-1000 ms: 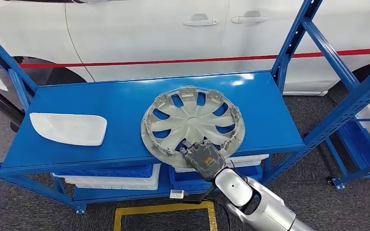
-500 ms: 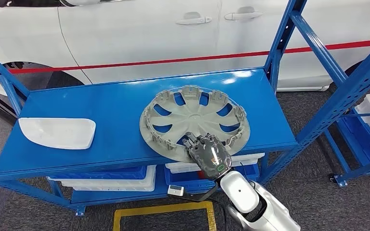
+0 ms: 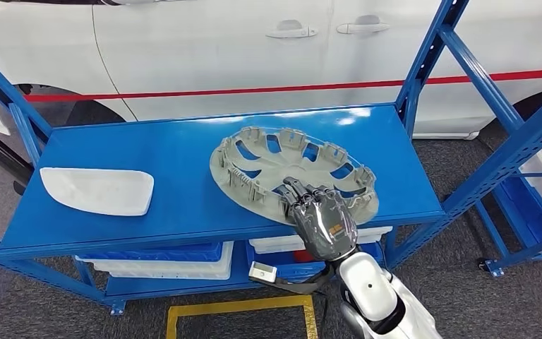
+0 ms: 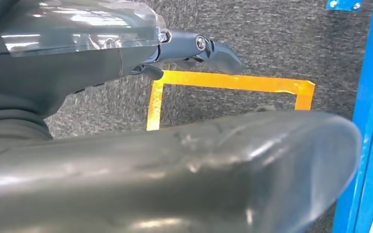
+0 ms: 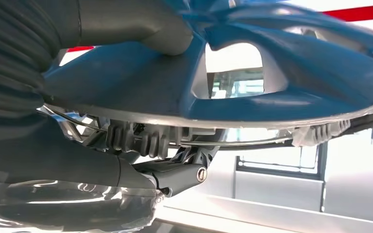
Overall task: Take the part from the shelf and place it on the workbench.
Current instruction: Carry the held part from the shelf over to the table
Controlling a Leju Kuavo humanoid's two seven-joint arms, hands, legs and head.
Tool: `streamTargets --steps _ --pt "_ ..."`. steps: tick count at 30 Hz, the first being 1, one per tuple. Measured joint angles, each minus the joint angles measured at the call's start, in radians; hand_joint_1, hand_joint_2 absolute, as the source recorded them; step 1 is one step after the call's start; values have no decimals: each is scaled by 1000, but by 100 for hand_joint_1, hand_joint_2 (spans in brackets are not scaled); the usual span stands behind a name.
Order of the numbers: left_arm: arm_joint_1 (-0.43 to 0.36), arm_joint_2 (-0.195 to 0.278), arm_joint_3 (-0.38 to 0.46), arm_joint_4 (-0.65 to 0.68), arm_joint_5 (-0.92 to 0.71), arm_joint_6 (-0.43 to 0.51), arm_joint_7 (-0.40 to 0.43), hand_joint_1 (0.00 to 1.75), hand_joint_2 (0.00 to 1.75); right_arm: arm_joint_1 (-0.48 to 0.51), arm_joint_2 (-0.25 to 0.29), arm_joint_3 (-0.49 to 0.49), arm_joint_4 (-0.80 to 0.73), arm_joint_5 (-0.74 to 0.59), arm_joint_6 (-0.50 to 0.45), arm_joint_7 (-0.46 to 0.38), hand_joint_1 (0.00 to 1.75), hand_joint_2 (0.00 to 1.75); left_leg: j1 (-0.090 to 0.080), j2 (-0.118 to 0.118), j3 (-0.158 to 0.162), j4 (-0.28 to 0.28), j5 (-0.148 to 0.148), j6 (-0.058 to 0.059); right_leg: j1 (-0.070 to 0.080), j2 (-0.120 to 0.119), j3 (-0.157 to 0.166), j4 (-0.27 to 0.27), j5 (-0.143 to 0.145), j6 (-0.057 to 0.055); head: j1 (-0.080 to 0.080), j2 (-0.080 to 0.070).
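The grey wheel cover [image 3: 293, 166] lies inside-up on the blue shelf [image 3: 155, 191], right of centre. It is tilted, with its near edge raised off the shelf. My right hand [image 3: 321, 222] grips that near rim from the front. In the right wrist view the thumb [image 5: 126, 24] lies over the cover's [image 5: 281, 82] face and the darker fingers [image 5: 175, 174] press on its ribbed edge from the other side. My left hand [image 4: 175, 160] hangs low over the carpet beside a blue post, with its fingers extended and nothing in them.
A white moulded part [image 3: 97, 190] rests at the shelf's left end. Blue uprights [image 3: 423, 63] stand at the right, with a white car [image 3: 254, 49] behind. White bins [image 3: 169, 265] sit on the lower level. Yellow tape [image 3: 240, 307] marks the floor.
My right hand has lifted the wheel cover's near edge, so the cover now tilts up off the shelf. The camera has shifted slightly.
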Motion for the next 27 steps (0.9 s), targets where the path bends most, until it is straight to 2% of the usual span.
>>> streamTargets --steps 1,2,3,4,7,9,10,12,13,14,15,16,18,19,20,23,25,27 --pt "0 0 0 0 0 0 0 0 0 1 0 -3 -1 0 0 0 175 175 1 -1 -3 10 -6 -3 -2 -1 27 -56 35 2 0 0" --pt "0 -1 1 0 0 0 0 0 0 1 0 -4 -2 0 0 0 175 175 0 -1 -7 21 -12 -8 -3 -2 56 -113 58 0 0 0" --pt "-1 -1 1 0 0 0 0 0 0 2 1 -5 -5 0 -2 -1 175 175 -1 -1 -12 35 -19 -14 -4 -1 78 -160 73 -4 0 0" --pt "-2 -2 2 0 -1 -1 -1 0 0 4 1 -8 -9 -1 -7 -4 175 175 -3 -2 -17 45 -25 -20 -3 0 90 -186 77 -10 -1 0" --pt "-5 -1 3 0 -12 -4 -7 0 0 23 3 -27 -32 -22 -51 -30 175 175 -4 -2 -24 53 -29 -32 1 1 88 -191 75 -29 -2 0" --pt "-4 -1 3 -1 -22 -7 -9 0 0 39 4 -48 -62 -45 -93 -55 175 175 -1 -2 -35 83 -53 -41 -3 0 89 -195 77 -39 -5 0" --pt "-5 -1 4 -1 -27 -9 -10 0 0 47 4 -60 -81 -59 -116 -69 175 175 1 -2 -53 126 -80 -47 -5 0 89 -196 78 -42 -7 0" --pt "-5 -1 4 -1 -35 -11 -13 0 0 66 5 -85 -119 -90 -157 -95 175 175 5 -2 -110 251 -142 -57 -3 -1 89 -197 77 -46 -11 0" --pt "-5 -1 5 -1 -39 -12 -14 0 0 76 5 -99 -138 -113 -174 -110 175 175 6 -2 -135 305 -160 -59 -1 -1 89 -196 77 -47 -11 0" --pt "-4 0 6 -1 -42 -13 -16 0 0 85 5 -111 -154 -139 -183 -124 175 175 6 -2 -147 328 -159 -58 0 -1 90 -196 76 -47 -11 0" --pt "-4 0 8 -1 -47 -14 -18 0 0 93 6 -123 -168 -179 -189 -145 175 175 6 -2 -141 314 -140 -54 2 0 91 -196 76 -48 -11 0" --pt "-5 0 9 -1 -53 -16 -21 0 0 100 6 -134 -181 -240 -193 -178 175 175 5 -3 -118 263 -107 -48 5 2 93 -197 76 -48 -11 0" --pt "-7 3 10 -1 -70 -19 -29 0 0 115 7 -155 -203 -421 -202 -279 175 175 -3 -3 -55 125 -48 -27 8 4 95 -199 77 -47 -9 0" --pt "-8 6 10 -2 -76 -20 -33 0 0 121 6 -165 -215 -512 -207 -332 175 175 -8 -3 -34 76 -33 -17 7 5 95 -201 78 -44 -9 0" --pt "-9 9 10 -2 -81 -21 -35 0 0 126 6 -173 -226 -579 -211 -372 175 175 -12 -2 -24 51 -29 -9 5 5 94 -203 80 -41 -9 0" --pt "-12 15 10 -4 -85 -22 -37 0 0 133 6 -187 -254 -635 -213 -414 175 175 -15 -2 -10 22 -16 1 2 2 100 -213 84 -25 -9 0" --pt "-13 16 11 -5 -89 -24 -39 0 0 138 5 -200 -264 -669 -202 -439 175 175 -8 -1 6 -9 1 7 5 1 86 -174 53 -17 -6 0" --pt "-13 15 11 -5 -96 -29 -41 0 0 142 6 -217 -273 -755 -164 -493 175 175 -5 -1 7 -18 8 12 3 1 35 -63 -12 -13 -4 0"
